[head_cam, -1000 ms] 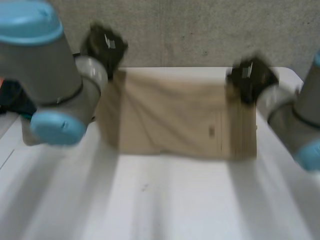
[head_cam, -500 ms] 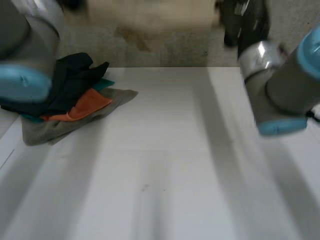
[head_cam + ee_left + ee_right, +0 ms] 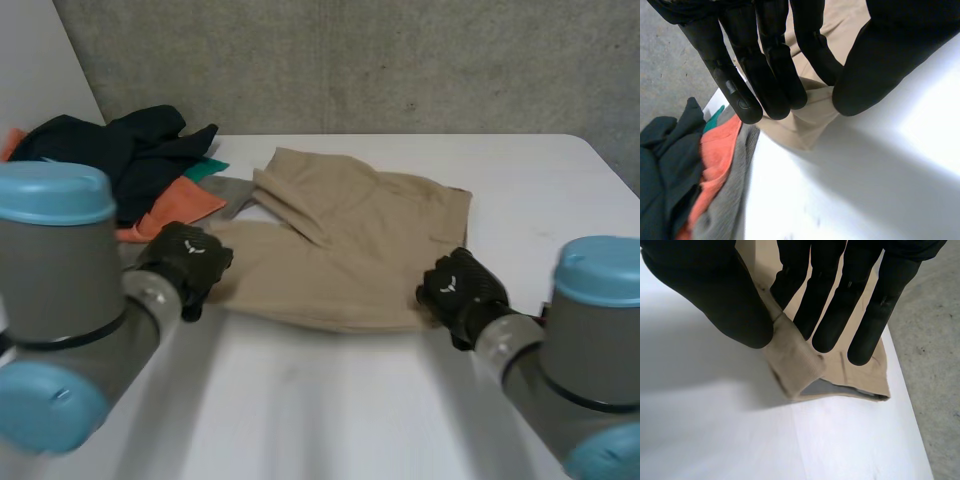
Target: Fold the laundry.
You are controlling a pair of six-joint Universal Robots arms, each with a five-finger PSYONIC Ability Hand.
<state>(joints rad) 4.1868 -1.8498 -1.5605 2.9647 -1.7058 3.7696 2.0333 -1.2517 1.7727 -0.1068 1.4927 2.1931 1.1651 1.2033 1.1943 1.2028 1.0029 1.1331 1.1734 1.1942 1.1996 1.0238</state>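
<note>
White bench (image 3: 330, 410) under tan garment (image 3: 340, 250); left hand (image 3: 185, 262) fingers pinching one near corner, right hand (image 3: 458, 290) the other; clothes pile (image 3: 120, 160) beside.

The white surface (image 3: 330, 420) is lit unevenly from above. Beside the tan cloth (image 3: 805, 130) it is washed to bright glare, while the dark clothes pile (image 3: 110, 160) to the left of the cloth is clearly lit.

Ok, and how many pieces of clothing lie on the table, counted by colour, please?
beige garment: 1
dark garment: 1
orange piece: 1
teal piece: 1
grey piece: 1
Total: 5 that can be told apart; the heaped ones overlap, so more could be hidden.
</note>
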